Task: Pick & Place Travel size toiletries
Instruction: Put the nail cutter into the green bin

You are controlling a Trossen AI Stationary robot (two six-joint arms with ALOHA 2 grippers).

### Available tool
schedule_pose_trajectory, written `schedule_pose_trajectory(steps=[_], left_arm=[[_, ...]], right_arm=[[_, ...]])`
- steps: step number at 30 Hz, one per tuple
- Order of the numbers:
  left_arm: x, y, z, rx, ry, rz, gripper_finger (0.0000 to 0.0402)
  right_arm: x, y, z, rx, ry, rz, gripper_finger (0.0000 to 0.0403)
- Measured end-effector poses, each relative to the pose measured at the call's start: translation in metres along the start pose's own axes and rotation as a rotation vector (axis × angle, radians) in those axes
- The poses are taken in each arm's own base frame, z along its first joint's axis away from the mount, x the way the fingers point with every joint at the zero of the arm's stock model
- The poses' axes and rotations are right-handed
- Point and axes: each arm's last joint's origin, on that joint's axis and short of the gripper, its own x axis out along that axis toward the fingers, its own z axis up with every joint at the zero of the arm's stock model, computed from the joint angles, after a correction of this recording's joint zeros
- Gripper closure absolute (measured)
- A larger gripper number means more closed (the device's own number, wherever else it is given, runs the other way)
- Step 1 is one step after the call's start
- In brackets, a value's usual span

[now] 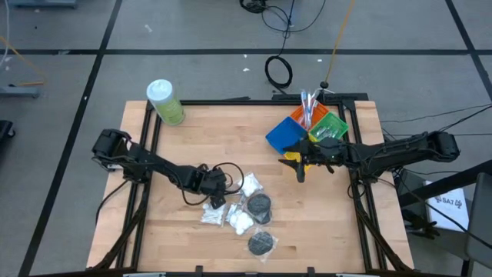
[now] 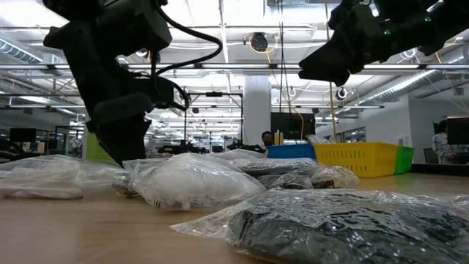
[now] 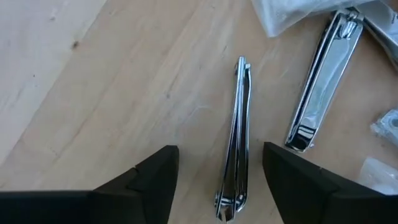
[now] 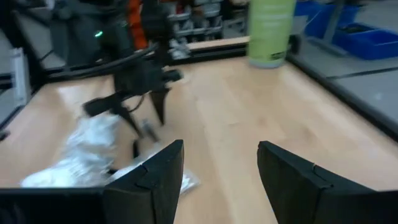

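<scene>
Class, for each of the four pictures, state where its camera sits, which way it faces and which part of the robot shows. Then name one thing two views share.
High: overhead, straight down; both arms, wooden table.
Low: table height, level across bagged items; arms from above.
Left wrist: down past the open left gripper onto two nail clippers.
Right wrist: across the table past the open right gripper.
Shared: green bottle, also in the right wrist view.

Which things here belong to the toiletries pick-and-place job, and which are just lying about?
Job: nail clippers, cotton-ball bags, black discs, toothbrushes in the coloured bins, left pincer open astride one clipper, right pincer open beside the bins.
Lying about: green bottle, cable coil on the floor.
</scene>
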Motion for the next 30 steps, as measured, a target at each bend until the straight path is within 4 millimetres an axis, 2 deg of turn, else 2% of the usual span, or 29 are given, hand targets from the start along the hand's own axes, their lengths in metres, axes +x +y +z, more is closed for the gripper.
schedule_pose_trajectory(steps=[7,12,18,25,30], left_arm=[[-0.016,-0.004,0.004,0.054,0.073,-0.062,0.0192],[-0.012,-0.001,0.0,0.119,0.116,-0.041,0.0203],[-0.012,-0.001,0.002,0.272,0.071,-0.008,0.0216],[-0.01,0.002,0.006,0.24,0.067,-0.007,0.0235],[-0.01,0.005,0.009,0.214,0.068,-0.003,0.0277]], right_arm=[[0.0,0.001,-0.001,-0.018,0.013,0.037,0.0213],[0.0,0.001,-0.002,-0.022,0.023,0.037,0.0215],[0.0,0.0,-0.006,-0.034,0.064,0.033,0.0218],[0.0,0.0,-0.008,-0.046,0.08,0.031,0.022],[0.0,0.0,-0.008,-0.051,0.08,0.032,0.0222]])
